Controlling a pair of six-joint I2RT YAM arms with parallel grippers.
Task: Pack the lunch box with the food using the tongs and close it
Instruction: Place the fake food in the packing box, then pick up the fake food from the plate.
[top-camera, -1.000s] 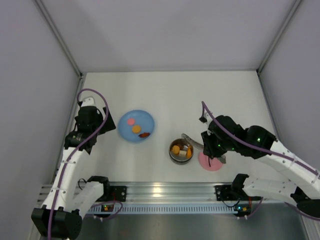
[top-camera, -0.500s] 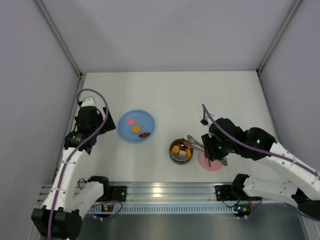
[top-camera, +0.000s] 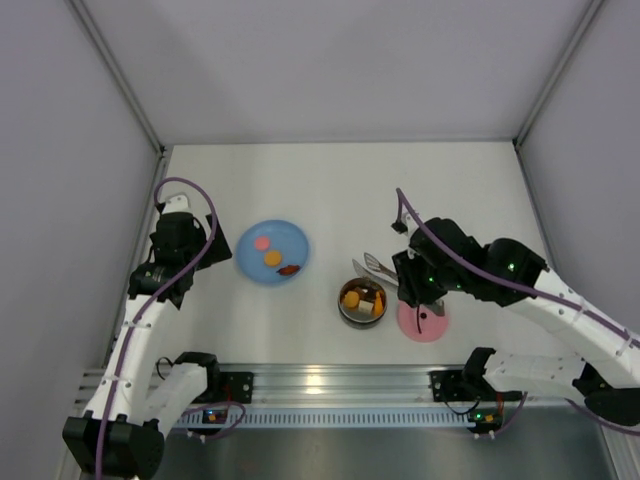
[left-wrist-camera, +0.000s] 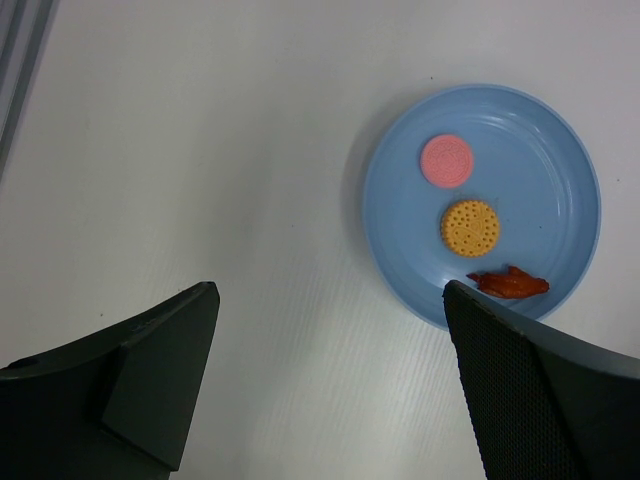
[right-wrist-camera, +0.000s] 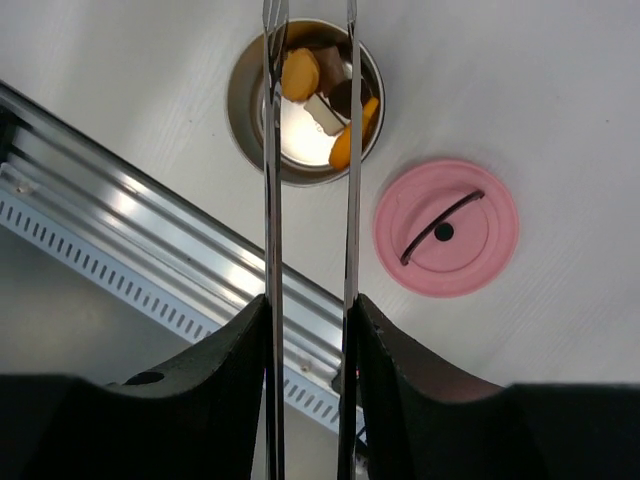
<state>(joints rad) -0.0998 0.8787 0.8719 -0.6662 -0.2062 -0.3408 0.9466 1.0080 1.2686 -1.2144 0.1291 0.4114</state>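
White table (top-camera: 400, 180): we see lunch box (right-wrist-camera: 240, 110) near centre, food (right-wrist-camera: 300, 75) inside, lid (right-wrist-camera: 446, 228) just right of it. Right gripper (right-wrist-camera: 310, 310) clamps tongs (right-wrist-camera: 270, 180), tips parted by lunch box. Left gripper (left-wrist-camera: 330, 290) gapes empty beside plate (left-wrist-camera: 560, 150) holding 3 more.

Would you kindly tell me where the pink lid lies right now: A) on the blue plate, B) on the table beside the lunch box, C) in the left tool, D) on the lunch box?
B: the pink lid lies flat on the table, apart from the open lunch box.
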